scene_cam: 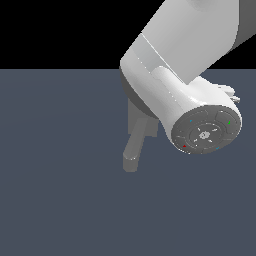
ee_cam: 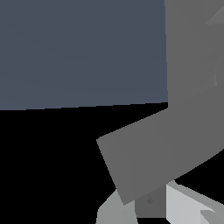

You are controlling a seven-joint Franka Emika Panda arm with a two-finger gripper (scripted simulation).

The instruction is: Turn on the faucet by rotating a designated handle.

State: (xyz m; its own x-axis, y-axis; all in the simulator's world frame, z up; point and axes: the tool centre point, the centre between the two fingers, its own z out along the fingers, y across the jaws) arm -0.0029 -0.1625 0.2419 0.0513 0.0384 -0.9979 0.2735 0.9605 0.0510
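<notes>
I am looking at the faucet sitting on the dark blue counter. In the exterior view the big white arm is hanging over it and hiding most of it. Only a grey plate part and one grey bar are peeking out below the arm. That bar is pointing down toward the front, and I cannot tell from here if it is the thick spout or the thin handle.

In the wrist view a wide grey bar is filling the space right in front of the tool. It is very close, maybe touching, but I cannot be sure. I am seeing only bits of light grey fingers at the edge of the picture. I cannot tell if the tool is released or clenched, or if it is grasping anything.

Here is what I am worrying about. If this bar is the spout, pushing it is not going to turn the water on. If the fingers are only brushing the bar, they may slip off when I start to rotate. The arm is also blocking my outside look, so I may miss a slip.
</notes>
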